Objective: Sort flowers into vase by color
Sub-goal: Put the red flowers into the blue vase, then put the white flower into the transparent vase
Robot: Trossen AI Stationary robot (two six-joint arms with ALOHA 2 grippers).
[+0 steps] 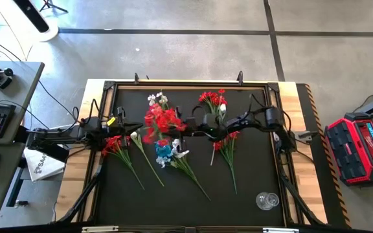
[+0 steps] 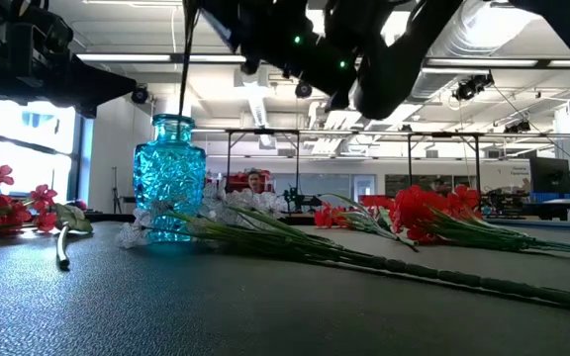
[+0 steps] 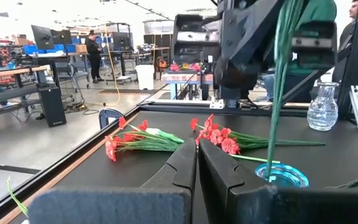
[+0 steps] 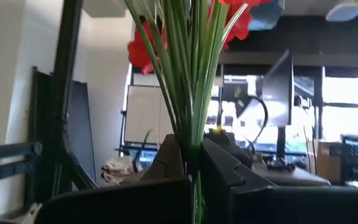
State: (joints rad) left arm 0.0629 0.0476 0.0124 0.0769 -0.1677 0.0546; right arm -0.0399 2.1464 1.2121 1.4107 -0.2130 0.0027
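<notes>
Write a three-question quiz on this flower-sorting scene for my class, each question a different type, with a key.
1. True or false: the right end effector is shut on a red sprig.
2. Which vase does the held stem enter? A) blue vase B) clear vase
3. Fill in: the left end effector is ____.

Key: 1 true. 2 A. 3 shut, holding nothing.
</notes>
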